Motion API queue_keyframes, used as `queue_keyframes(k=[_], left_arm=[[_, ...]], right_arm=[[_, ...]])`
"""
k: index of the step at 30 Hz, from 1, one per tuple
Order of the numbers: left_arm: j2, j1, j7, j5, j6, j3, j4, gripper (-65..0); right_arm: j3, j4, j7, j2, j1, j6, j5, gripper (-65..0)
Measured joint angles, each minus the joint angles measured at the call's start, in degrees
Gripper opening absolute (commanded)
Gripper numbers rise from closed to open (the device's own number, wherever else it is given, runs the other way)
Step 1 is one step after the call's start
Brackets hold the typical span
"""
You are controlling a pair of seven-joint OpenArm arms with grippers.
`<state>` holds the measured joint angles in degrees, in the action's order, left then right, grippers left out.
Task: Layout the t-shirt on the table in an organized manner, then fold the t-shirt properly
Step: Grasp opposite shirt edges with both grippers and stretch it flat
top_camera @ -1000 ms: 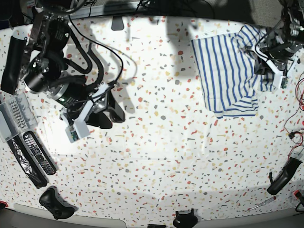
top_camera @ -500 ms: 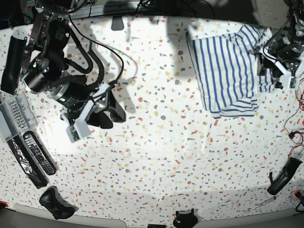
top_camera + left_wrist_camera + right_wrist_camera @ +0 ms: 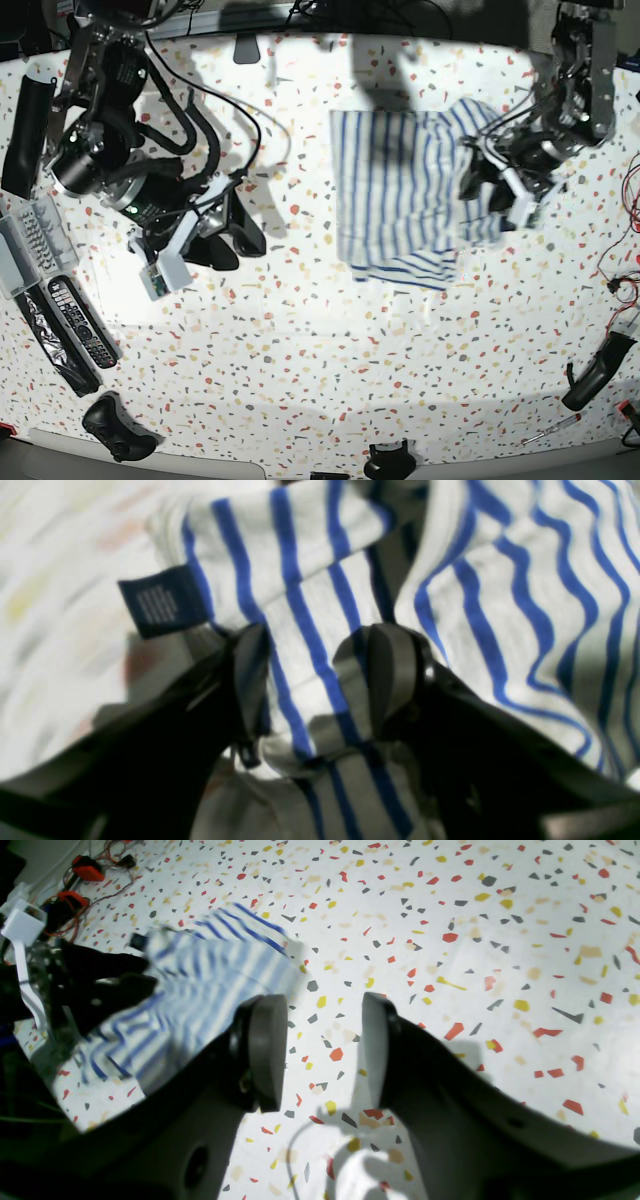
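On the wide white red-and-grey-flecked terrazzo table [image 3: 330,330], the white blue-striped cloth t-shirt [image 3: 400,195] is spread toward the far right, the left gripper [image 3: 312,675] part open over it, while the right gripper [image 3: 320,1050] is held apart, empty.

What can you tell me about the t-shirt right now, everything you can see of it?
The t-shirt is white cloth with thin blue stripes, bunched and folded over rather than flat. It lies on the far right part of the table. A small dark label hangs off one edge. The left pincer is part open over the striped fabric, at the shirt's right side in the base view. The right pincer is open, well away from it. Sleeves and collar cannot be made out.
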<state>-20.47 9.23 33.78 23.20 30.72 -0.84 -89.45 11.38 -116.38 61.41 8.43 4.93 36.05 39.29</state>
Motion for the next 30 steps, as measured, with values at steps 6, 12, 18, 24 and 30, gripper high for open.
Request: queue_keyframes(k=[6, 12, 18, 24, 30], left_arm=[[0.13, -3.78, 6.45, 8.09, 0.15, 3.15, -0.96, -35.6], [-0.5, -3.3, 14.58, 16.35, 0.42, -2.86, -11.82, -35.6], [-0.87, 7.26, 19.02, 19.96, 0.24, -6.88, -19.85, -36.0], [-0.17, 19.65, 17.49, 26.97, 3.58, -6.69, -22.05, -36.0], [5.64, 22.1, 14.45, 15.72, 4.22, -6.73, -21.66, -36.0]], right_arm=[[-4.31, 7.61, -8.96, 0.02, -1.73, 0.33, -4.63, -50.1], [-16.31, 21.18, -9.05, -0.02, -10.49, 0.15, -8.83, -65.0], [-25.05, 29.33, -7.8, -0.35, -13.77, 0.26, -18.38, -65.0], [-25.03, 30.36, -7.08, -0.33, -13.31, 0.2, -21.44, -65.0], [-24.65, 30.4, -6.95, -0.35, -13.22, 0.17, -21.27, -65.0]])
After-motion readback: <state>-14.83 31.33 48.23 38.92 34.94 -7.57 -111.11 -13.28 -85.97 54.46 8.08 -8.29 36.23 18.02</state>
